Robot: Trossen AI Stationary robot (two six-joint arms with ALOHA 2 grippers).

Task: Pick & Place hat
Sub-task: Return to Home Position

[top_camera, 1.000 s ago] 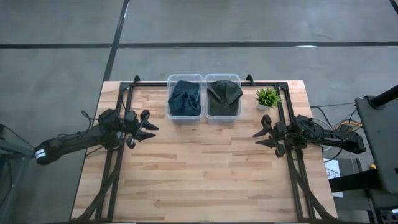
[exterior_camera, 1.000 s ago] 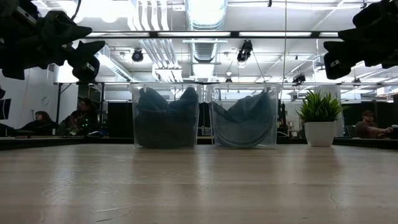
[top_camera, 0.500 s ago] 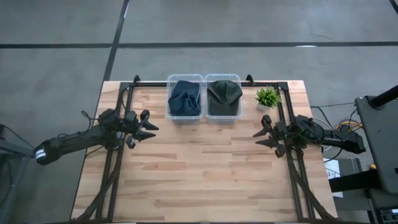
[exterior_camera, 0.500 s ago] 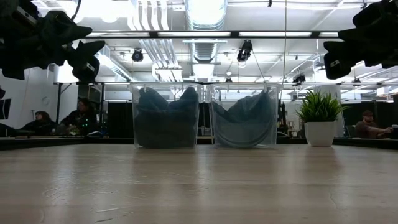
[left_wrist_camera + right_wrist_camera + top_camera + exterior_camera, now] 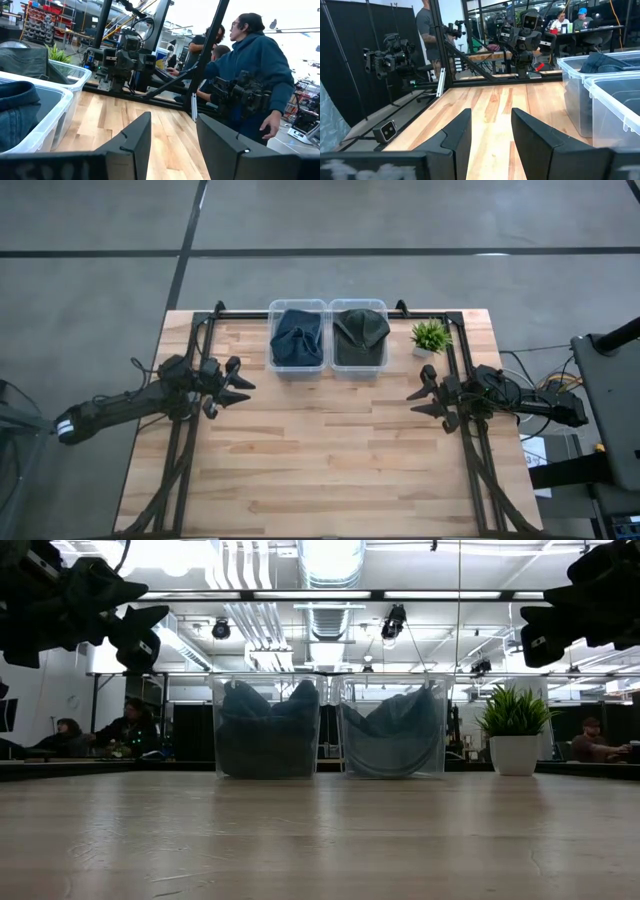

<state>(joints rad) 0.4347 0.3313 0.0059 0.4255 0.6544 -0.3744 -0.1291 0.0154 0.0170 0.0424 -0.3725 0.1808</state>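
High view: both my jaws gape empty; a careless swing home could clip the left transparent bin [image 5: 271, 338].

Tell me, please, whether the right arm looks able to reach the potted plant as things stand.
Probably yes: the right gripper hangs open over the bare table, the potted plant stands close by toward the back edge, and nothing lies between them.
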